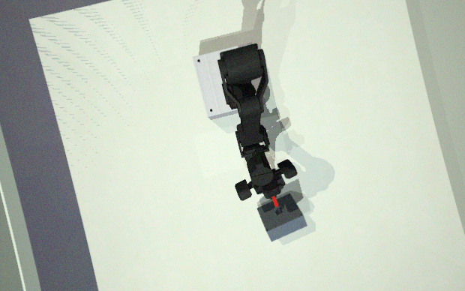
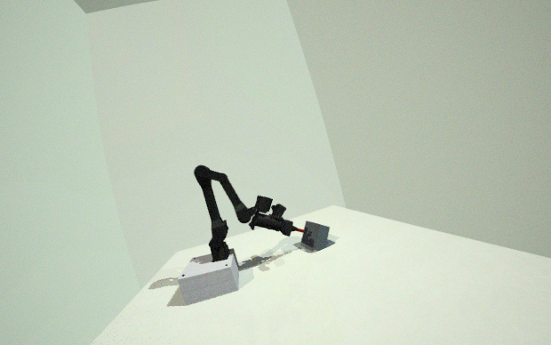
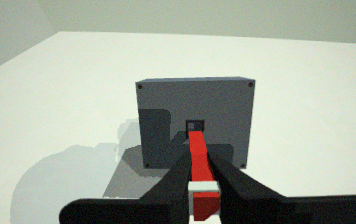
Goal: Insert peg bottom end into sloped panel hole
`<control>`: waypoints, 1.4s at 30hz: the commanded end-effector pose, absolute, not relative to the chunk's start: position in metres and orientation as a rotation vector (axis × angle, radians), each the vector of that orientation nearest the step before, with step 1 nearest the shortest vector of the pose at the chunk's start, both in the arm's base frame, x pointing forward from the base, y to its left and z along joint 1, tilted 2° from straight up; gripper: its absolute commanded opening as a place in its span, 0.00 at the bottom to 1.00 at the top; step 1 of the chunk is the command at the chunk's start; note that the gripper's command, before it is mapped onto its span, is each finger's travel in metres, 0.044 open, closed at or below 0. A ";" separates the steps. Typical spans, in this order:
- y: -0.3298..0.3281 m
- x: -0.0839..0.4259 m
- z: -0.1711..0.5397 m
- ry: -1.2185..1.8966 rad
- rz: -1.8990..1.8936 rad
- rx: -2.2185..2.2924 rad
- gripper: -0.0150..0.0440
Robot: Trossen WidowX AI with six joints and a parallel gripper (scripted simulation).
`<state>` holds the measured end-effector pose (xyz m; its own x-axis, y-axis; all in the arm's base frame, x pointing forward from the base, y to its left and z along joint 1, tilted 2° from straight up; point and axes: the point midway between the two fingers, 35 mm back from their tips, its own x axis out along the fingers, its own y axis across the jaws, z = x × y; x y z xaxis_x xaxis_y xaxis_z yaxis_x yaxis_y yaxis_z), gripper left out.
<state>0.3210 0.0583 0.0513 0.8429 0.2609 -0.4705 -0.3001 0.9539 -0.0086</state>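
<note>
My gripper (image 1: 273, 196) (image 2: 292, 229) (image 3: 198, 157) is shut on the red flat-sided peg (image 1: 275, 202) (image 2: 300, 230) (image 3: 198, 150), which points away from the fingers toward the panel. A pale band (image 3: 203, 186) crosses the peg near its rear end. The grey sloped panel (image 1: 271, 222) (image 2: 317, 236) (image 3: 225, 107) stands just ahead of the fingertips. Its dark, squarish hole (image 1: 278, 211) (image 3: 195, 123) shows above the peg's tip in the wrist view, and the tip covers the hole's lower edge. Whether the tip touches the panel or is inside the hole cannot be told.
The arm's pale base block (image 1: 208, 86) (image 2: 209, 284) stands behind the arm, away from the panel. Shadows of the arm and gripper fall across the panel face and the table (image 1: 157, 225) (image 2: 400, 284) (image 3: 300, 100) beside it. The panel has small dark dots near its corners.
</note>
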 end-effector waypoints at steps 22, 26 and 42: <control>0.058 0.324 0.040 0.465 0.281 -0.066 0.25; 0.058 0.324 0.040 0.465 0.281 -0.066 0.25; 0.063 0.339 0.033 0.462 0.280 -0.066 0.25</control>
<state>0.3346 0.0625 0.0354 0.8571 0.2549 -0.4477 -0.2857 0.9583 -0.0013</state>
